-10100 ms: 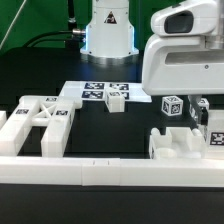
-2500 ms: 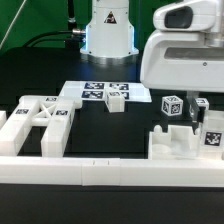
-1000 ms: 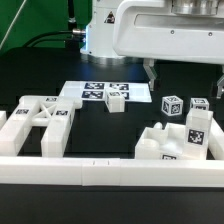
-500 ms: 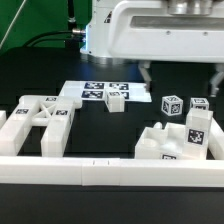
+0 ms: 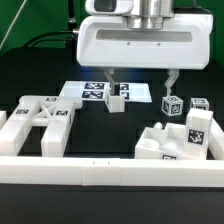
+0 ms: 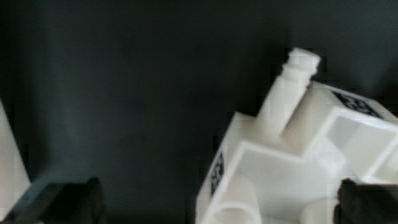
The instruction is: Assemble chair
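The chair is in loose white tagged parts. A notched group lies at the exterior view's left. A small block stands by the marker board, and two tagged cubes stand right of it. A chunky assembly with an upright tagged piece stands at the right. My gripper hangs open above the table's middle, between the small block and the cubes, holding nothing. In the wrist view a white part with a post lies below my gripper, whose dark fingertips stand apart.
A long white border rail runs along the front edge. The robot's white base stands at the back, with green cloth and cables behind it. The tabletop is black.
The open gripper has moved from above the right assembly toward the exterior view's left and now hangs over the middle. The right assembly stands free, its tagged piece upright.
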Controlling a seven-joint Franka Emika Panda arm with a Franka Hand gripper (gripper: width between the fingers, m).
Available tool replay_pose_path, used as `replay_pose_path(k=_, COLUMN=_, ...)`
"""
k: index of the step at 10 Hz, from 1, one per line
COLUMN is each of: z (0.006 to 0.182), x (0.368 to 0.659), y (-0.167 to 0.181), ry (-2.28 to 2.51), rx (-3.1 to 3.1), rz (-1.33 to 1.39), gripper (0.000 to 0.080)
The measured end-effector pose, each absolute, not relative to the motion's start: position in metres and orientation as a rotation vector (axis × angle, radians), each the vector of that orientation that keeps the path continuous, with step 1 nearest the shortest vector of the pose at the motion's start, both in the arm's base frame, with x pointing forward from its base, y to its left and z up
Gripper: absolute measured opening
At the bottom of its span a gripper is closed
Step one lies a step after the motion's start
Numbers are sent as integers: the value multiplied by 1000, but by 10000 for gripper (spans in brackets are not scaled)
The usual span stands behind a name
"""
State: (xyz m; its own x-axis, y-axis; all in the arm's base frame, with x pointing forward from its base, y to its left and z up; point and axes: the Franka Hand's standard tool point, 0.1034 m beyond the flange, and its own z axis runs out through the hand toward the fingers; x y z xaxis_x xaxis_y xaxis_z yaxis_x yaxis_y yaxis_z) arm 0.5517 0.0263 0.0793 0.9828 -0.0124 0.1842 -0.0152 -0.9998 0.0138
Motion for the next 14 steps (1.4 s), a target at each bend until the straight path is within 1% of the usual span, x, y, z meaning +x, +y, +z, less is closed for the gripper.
replay_pose_path(k=2, z=77, x=550, y=24, ry=-3, rx=3108, rz=304, gripper=649)
replay_pose_path(k=3, z=67, x=533, y=17, ry=37, rx=3091, rz=338, gripper=649)
replay_pose_path(k=4, z=53, x=507, y=13, ry=73, rx=3083, rz=307, gripper=649)
replay_pose_path(k=6, z=43, x=488, y=-2, ry=150, rx=3051, rz=334, gripper=649)
replay_pose_path(k=7, z=32, x=473, y=-6, ry=141, rx=3053, rz=290, gripper=649)
replay_pose_path(k=9, z=34, x=477, y=0, ry=150, rx=3076, rz=212, gripper=649)
replay_pose_path(k=10, z=31, x=472, y=4, ry=150, rx=3098, rz=95, gripper=649)
replay_pose_path(k=11, z=31, x=472, y=8, ry=146, rx=3117, rz=-22, gripper=649)
replay_pose_path(k=12, z=31, x=474, y=10, ry=146, rx=3124, rz=-78, gripper=649)
replay_pose_path(k=13, z=28, x=462, y=7, ry=158, rx=3122, rz=-255, gripper=649)
replay_pose_path(k=14, z=27, x=457, y=5, ry=167, rx=3109, rz=-370, gripper=649)
